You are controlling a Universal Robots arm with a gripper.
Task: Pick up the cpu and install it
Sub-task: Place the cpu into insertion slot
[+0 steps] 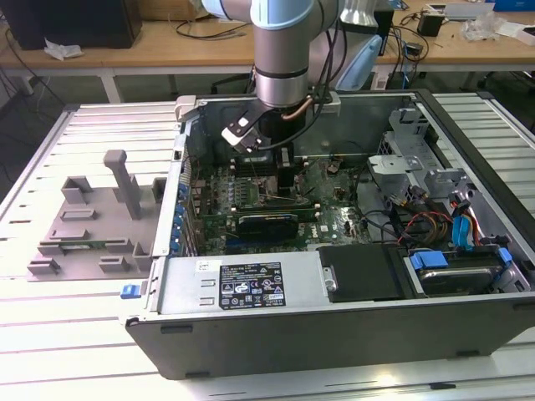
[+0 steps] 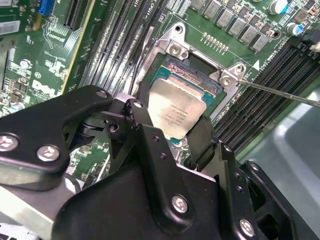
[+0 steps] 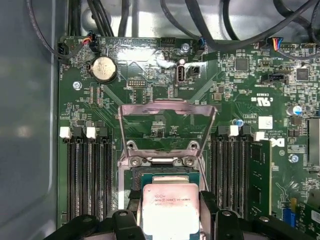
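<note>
My fingers (image 2: 150,140) are closed on two opposite edges of the cpu (image 2: 177,112). They hold its silver top tilted just above the open socket (image 2: 192,67) on the green motherboard (image 3: 240,100). The socket's metal load plate (image 3: 167,125) stands flipped open beyond it, and a thin lever (image 2: 280,92) reaches out past one corner. Black memory slots (image 3: 87,170) flank the socket on both sides, and a round coin battery (image 3: 104,68) sits farther off.

In the exterior view, my arm (image 1: 284,50) reaches down into an open computer case (image 1: 334,334) lying on a white slatted bench (image 1: 67,342). At nine o'clock from the case rests a grey moulded fixture (image 1: 92,225). At four o'clock inside the case lie blue and red cables (image 1: 464,225). At twelve o'clock, behind the case, a wooden desk (image 1: 150,42) carries loose wires.
</note>
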